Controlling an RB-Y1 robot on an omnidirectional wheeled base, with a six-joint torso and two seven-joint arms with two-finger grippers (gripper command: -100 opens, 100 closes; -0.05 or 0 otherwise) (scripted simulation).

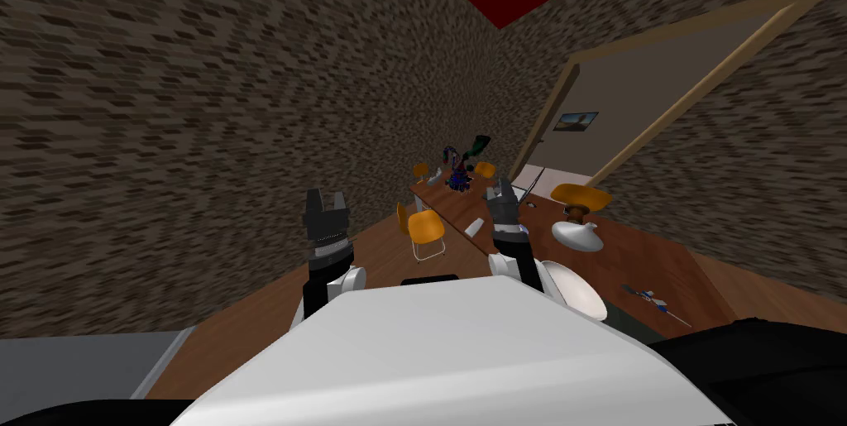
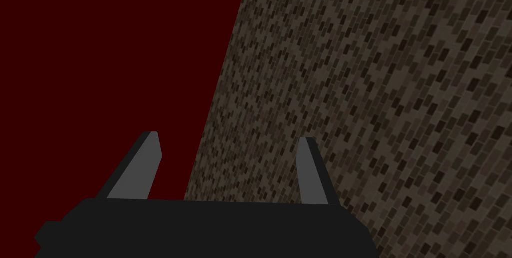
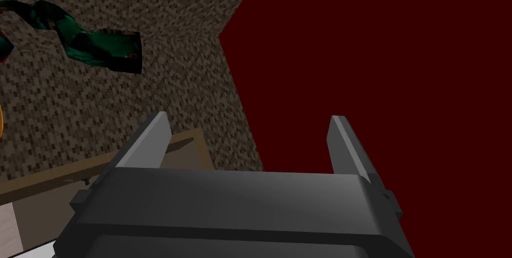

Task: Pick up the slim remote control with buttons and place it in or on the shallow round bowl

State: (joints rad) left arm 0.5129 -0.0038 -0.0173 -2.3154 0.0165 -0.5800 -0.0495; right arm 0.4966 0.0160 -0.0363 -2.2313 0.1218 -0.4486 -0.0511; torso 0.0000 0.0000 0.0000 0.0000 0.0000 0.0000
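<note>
While both arms point up in the head view, the left gripper (image 1: 326,198) and right gripper (image 1: 500,191) hold nothing. A small pale slab (image 1: 476,227), maybe the remote, lies on the long brown table (image 1: 451,206). The white round bowl (image 1: 575,290) is near it. In the left wrist view, the left fingers (image 2: 145,167) stand wide apart. In the right wrist view, the right fingers (image 3: 147,142) are wide apart too.

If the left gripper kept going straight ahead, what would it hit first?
The left gripper would probably meet the speckled brown wall, near the red ceiling; the way there looks free.
</note>
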